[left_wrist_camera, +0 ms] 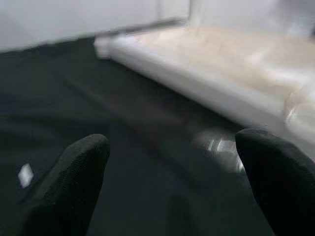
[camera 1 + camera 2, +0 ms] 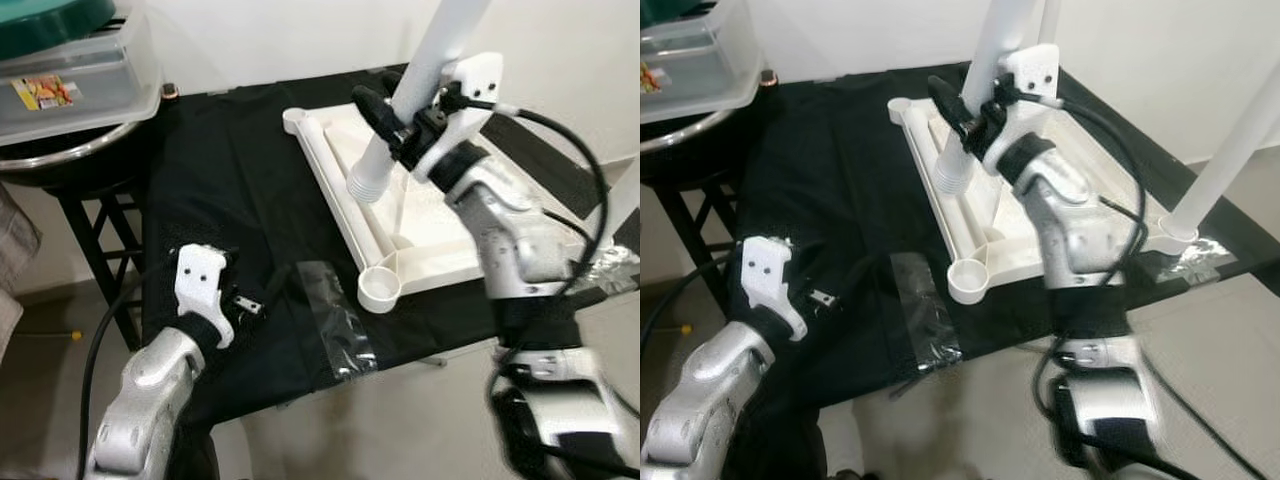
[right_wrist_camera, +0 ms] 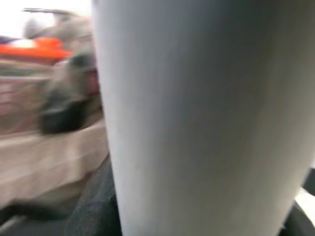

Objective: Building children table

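An upside-down white tabletop (image 2: pixel 440 235) lies on a black cloth (image 2: pixel 230 180), with round leg sockets at its near corner (image 2: pixel 380 288) and far corner (image 2: pixel 293 120). My right gripper (image 2: pixel 395 122) is shut on a white table leg (image 2: pixel 425 65), held tilted above the tabletop. The leg's threaded end (image 2: pixel 368 186) hangs just over the tabletop's left rim. Another leg (image 2: pixel 1232 150) stands in the right corner socket. My left gripper (image 1: pixel 174 164) is open and low over the cloth, left of the tabletop, with nothing between its fingers (image 1: pixel 74 172).
A clear plastic strip (image 2: pixel 342 325) lies on the cloth near the front edge. At the back left a black stool (image 2: pixel 95 215) carries a metal bowl (image 2: pixel 60 150) and a clear plastic box (image 2: pixel 80 80). Pale floor lies beyond the cloth's front edge.
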{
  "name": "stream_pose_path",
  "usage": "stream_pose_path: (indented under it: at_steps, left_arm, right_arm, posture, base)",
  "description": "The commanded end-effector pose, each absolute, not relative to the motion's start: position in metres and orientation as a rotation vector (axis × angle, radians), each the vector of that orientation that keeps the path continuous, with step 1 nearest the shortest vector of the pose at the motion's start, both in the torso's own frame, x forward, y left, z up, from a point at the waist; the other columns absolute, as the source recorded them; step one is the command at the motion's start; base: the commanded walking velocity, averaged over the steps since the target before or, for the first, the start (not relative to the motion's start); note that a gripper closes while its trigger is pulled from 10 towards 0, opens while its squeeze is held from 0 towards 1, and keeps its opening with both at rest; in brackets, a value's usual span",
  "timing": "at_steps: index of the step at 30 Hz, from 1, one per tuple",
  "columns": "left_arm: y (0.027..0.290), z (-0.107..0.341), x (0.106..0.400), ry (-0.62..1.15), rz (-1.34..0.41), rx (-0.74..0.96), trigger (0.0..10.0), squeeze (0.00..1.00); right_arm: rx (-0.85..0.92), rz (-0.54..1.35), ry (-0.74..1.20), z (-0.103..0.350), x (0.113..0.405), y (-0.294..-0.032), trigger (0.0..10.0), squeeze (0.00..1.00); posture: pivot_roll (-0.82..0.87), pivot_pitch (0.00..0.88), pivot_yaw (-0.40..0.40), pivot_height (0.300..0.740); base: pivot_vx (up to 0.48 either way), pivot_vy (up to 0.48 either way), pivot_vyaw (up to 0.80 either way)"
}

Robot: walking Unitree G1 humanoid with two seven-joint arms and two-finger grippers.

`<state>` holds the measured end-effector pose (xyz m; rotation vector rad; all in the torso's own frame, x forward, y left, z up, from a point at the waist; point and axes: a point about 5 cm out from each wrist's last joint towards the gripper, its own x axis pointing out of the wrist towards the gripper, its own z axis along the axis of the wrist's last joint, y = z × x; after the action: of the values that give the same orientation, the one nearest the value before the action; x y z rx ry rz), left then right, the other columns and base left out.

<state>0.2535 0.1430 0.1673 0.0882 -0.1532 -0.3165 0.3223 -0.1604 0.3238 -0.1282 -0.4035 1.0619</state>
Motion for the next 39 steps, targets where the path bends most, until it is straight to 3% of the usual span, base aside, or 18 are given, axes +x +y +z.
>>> stream_pose_path:
  at_steps: [1,6,11,22,35,39]
  left_arm:
    - [0.139,0.163,0.247,-0.171,-0.301,0.168,10.0,0.0]
    - [0.134,0.158,0.24,-0.17,-0.28,0.181,10.0,0.0]
    - [0.129,0.158,0.234,-0.173,-0.292,0.194,10.0,0.0]
    - [0.132,0.16,0.223,-0.185,-0.281,0.194,10.0,0.0]
    - [0.136,0.165,0.221,-0.187,-0.232,0.174,10.0,0.0]
    - [0.137,0.166,0.221,-0.192,-0.214,0.179,10.0,0.0]
  right_arm:
    - [-0.239,1.443,-0.286,0.321,0.295,-0.17,10.0,0.0]
    - [-0.259,1.47,-0.274,0.333,0.301,-0.18,10.0,0.0]
    - [-0.226,1.509,-0.347,0.349,0.309,-0.171,10.0,0.0]
    - [-0.16,1.661,-0.224,0.328,0.316,-0.173,10.0,0.0]
    - [-0.312,1.678,-0.214,0.34,0.319,-0.167,10.0,0.0]
    - [-0.436,1.723,-0.22,0.336,0.313,-0.152,10.0,0.0]
  posture:
    - [0.04,0.269,-0.013,0.74]
    - [0.04,0.296,-0.01,0.74]
    - [0.05,0.325,-0.005,0.74]
    - [0.08,0.373,0.026,0.74]
    - [0.07,0.389,0.017,0.74]
    - [0.08,0.388,0.011,0.74]
  base:
    - [0.0,0.0,0.0]
    - [0.0,0.0,0.0]
    - [0.0,0.0,0.0]
    - [0.0,0.0,0.0]
    - [0.0,0.0,0.0]
    - [0.0,0.0,0.0]
